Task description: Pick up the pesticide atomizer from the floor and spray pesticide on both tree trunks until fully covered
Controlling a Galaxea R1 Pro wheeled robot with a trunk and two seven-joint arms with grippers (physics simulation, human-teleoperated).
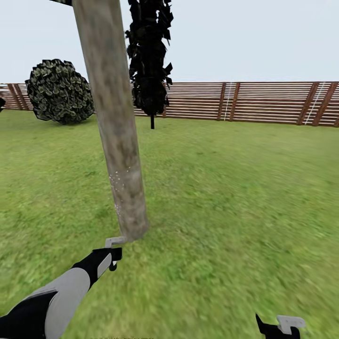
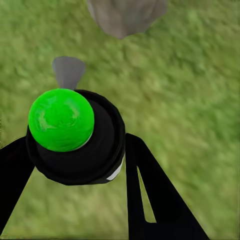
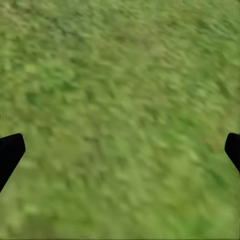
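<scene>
Where the lawn [image 1: 226,197] runs back to the slatted fence [image 1: 245,101], a mottled tree trunk [image 1: 115,127] rises close ahead, white pesticide specks [image 1: 117,186] scattered on its lower bark. Near the trunk's base, the left gripper [image 1: 113,256] pinches the pesticide atomizer [image 2: 75,137], dark with a green ball on top. The right gripper [image 3: 120,150] hangs over grass, fingers spread wide.

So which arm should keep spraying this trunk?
Left. Its hand is shut on the pesticide atomizer, right beside the base of the tree trunk, where white specks show. The right hand is open over grass, farther away.
</scene>
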